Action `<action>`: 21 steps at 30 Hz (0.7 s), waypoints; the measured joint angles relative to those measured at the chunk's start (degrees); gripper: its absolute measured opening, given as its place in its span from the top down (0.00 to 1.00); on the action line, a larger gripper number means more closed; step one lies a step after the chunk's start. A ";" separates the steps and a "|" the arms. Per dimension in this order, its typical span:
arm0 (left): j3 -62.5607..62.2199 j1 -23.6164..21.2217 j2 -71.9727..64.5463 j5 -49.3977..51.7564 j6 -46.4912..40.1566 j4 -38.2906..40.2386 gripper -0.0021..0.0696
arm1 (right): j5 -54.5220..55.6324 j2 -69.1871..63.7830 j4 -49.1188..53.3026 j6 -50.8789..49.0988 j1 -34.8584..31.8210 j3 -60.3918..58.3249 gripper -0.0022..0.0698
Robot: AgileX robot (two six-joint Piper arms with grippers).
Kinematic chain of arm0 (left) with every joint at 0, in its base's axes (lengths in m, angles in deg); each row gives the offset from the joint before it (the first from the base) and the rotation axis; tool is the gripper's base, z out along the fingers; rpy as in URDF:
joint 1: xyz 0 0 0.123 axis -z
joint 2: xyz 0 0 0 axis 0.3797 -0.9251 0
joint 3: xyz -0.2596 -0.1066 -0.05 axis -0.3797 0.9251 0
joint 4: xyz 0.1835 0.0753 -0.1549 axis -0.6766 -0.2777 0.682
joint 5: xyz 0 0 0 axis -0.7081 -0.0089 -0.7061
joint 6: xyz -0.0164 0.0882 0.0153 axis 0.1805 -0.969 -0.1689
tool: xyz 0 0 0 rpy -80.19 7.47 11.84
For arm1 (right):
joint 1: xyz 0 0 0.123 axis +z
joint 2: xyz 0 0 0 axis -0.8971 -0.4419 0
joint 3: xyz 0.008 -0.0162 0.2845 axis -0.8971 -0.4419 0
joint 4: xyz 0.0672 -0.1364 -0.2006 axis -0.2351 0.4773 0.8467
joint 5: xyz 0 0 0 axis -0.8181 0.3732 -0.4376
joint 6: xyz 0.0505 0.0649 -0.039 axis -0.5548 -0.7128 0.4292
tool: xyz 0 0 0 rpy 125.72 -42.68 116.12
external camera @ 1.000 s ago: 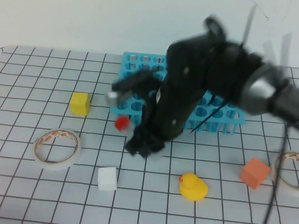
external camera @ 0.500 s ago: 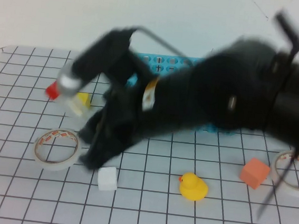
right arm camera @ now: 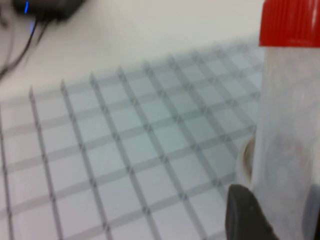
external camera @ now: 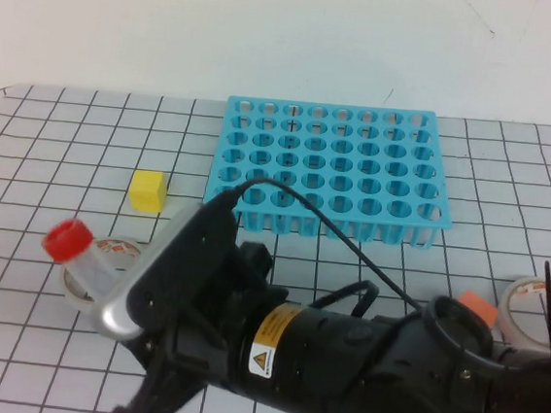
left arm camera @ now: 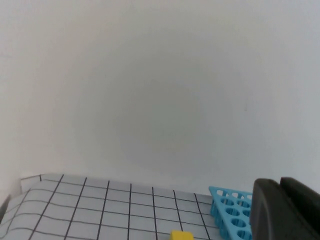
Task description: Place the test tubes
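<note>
High view: the right gripper [external camera: 111, 288] has swung from the rack [external camera: 333, 168] to the near left. Its part-open jaws clamp the red-capped test tube [external camera: 83, 258], so placing looks unfinished.

Left wrist view: the left gripper [left arm camera: 282, 210], left of the rack, is closed on nothing.

Right wrist view: the test tube stands against 1 finger [right arm camera: 247, 212].

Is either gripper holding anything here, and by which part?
The right gripper, at the near left, grips the test tube by its lower body; the red cap is free. The left gripper, raised, is shut and empty.
</note>
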 joint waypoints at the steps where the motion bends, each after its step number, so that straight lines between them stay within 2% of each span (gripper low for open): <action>1: 0.00 0.00 0.00 0.86 1.68 -0.09 0.97 | 4.05 0.00 0.00 0.00 0.00 -0.29 0.64; 7: 0.00 0.11 0.00 3.26 3.09 -0.09 0.97 | 14.52 0.00 0.00 0.13 0.00 -0.29 0.64; 10: 0.00 2.01 0.00 3.60 3.21 -0.09 0.97 | 15.49 -0.33 0.00 -0.60 0.00 -0.29 0.64; 13: 0.00 6.23 0.00 4.89 3.21 -0.09 0.97 | 13.23 -0.43 0.00 -2.03 0.00 -0.29 0.64; 21: 0.00 20.99 0.00 7.60 1.40 -3.20 0.97 | 10.88 -0.43 1.13 -2.53 3.36 -0.76 0.64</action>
